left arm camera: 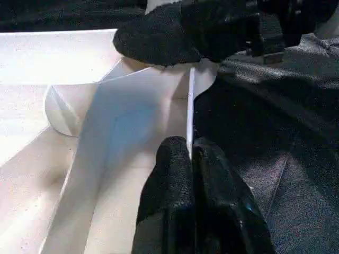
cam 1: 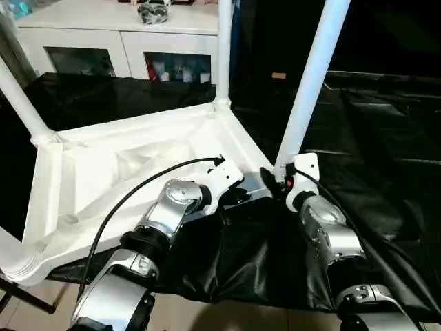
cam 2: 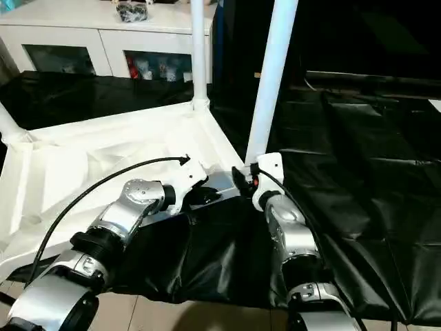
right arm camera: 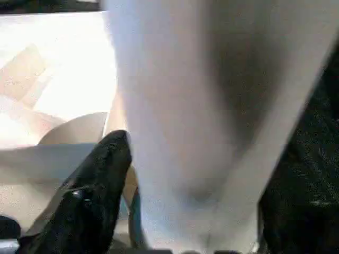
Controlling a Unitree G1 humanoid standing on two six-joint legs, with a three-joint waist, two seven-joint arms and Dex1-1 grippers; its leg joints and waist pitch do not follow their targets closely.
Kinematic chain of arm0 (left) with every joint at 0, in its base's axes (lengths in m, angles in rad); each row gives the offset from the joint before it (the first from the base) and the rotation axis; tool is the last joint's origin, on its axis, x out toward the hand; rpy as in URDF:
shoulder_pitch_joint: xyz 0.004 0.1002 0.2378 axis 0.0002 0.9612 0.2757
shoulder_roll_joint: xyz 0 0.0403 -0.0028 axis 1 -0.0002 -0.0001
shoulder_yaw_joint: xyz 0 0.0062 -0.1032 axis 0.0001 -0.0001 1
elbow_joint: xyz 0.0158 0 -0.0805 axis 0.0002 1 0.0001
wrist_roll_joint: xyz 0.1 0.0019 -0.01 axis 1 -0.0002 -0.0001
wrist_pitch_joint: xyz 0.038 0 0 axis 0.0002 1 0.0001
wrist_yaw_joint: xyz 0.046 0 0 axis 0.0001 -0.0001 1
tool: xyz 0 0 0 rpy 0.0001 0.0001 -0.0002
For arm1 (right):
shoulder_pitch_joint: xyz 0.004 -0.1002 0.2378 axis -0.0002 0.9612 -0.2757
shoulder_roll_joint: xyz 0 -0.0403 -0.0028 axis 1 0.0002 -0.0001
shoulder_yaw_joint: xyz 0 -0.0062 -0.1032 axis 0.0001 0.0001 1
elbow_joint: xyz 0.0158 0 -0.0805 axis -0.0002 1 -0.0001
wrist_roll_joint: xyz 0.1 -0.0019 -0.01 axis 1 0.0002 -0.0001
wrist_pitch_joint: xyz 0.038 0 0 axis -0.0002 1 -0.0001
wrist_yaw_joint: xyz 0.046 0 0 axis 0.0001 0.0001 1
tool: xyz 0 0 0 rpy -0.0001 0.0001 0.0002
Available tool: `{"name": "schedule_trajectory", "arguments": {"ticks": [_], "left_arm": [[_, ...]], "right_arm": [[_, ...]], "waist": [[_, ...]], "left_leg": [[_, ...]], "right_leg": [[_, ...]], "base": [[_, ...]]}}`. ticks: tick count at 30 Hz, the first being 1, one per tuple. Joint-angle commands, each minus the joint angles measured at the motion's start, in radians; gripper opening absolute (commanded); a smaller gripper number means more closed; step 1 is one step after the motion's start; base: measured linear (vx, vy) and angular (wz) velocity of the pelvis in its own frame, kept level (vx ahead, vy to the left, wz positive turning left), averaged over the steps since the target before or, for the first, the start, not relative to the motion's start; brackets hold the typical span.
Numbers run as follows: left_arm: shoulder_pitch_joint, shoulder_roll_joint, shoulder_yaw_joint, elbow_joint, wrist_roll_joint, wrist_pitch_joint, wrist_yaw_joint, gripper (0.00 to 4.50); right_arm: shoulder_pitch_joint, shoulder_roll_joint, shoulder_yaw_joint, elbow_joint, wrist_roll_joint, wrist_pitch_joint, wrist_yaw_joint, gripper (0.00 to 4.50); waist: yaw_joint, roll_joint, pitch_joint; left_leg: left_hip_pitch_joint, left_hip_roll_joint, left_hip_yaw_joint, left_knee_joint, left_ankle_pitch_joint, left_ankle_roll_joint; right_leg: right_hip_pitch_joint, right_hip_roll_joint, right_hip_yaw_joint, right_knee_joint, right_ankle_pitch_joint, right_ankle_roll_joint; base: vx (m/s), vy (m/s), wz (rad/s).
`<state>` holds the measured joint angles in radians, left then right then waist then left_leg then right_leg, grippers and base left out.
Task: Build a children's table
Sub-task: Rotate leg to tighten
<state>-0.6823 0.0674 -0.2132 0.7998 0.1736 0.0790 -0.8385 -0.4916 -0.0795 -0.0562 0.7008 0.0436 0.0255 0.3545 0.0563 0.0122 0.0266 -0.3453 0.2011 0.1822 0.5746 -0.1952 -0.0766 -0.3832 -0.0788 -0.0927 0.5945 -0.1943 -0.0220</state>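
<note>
A home-like room: a white cabinet (cam 1: 117, 41) with glass doors stands behind a black-sheeted table (cam 1: 386, 158).

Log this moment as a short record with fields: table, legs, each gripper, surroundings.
table: white tabletop upside down on the black sheet, ribbed underside up
legs: four standing in the corner sockets; near-right leg leans
left gripper: shut on the tabletop's near rim
right gripper: fingers either side of the near-right leg's base; contact unclear
surroundings: white cabinet behind
</note>
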Motion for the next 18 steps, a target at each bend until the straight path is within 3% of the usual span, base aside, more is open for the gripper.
{"name": "schedule_trajectory", "arguments": {"ticks": [1, 9, 14, 18], "left_arm": [[-0.007, -0.073, -0.022, -0.027, -0.06, -0.051, -0.03, 0.0], [0.022, 0.003, -0.039, -0.066, -0.089, -0.074, -0.2, 0.0], [0.033, 0.082, -0.033, -0.089, -0.121, -0.078, -0.367, 0.0], [0.031, 0.105, -0.028, -0.094, -0.134, -0.074, -0.403, 0.0]], "right_arm": [[0.006, 0.053, 0.147, 0.022, -0.008, 0.011, 0.146, 3.59], [0.057, -0.058, 0.206, -0.095, 0.021, 0.021, 0.424, 3.59], [0.131, -0.18, 0.232, -0.237, 0.092, 0.041, 0.672, 3.59], [0.161, -0.211, 0.238, -0.295, 0.135, 0.077, 0.75, 3.59]], "waist": [[0.0, -0.016, -0.042], [0.002, -0.018, -0.045], [0.013, -0.018, -0.041], [0.021, -0.018, -0.041]], "left_leg": [[-0.005, 0.031, -0.009, -0.062, -0.161, 0.077], [-0.009, 0.031, -0.008, -0.056, -0.118, 0.124], [-0.006, 0.039, -0.006, -0.06, -0.151, 0.121], [-0.004, 0.041, -0.008, -0.062, -0.155, 0.11]], "right_leg": [[0.045, -0.076, 0.055, -0.08, -0.236, -0.177], [0.05, -0.075, 0.054, -0.07, -0.146, -0.21], [0.046, -0.073, 0.053, -0.074, -0.195, -0.201], [0.045, -0.073, 0.052, -0.074, -0.213, -0.197]], "base": [[0.0, 0.0, 0.0], [0.0, 0.0, 0.0], [0.0, 0.0, 0.0], [0.0, 0.0, 0.0]]}}
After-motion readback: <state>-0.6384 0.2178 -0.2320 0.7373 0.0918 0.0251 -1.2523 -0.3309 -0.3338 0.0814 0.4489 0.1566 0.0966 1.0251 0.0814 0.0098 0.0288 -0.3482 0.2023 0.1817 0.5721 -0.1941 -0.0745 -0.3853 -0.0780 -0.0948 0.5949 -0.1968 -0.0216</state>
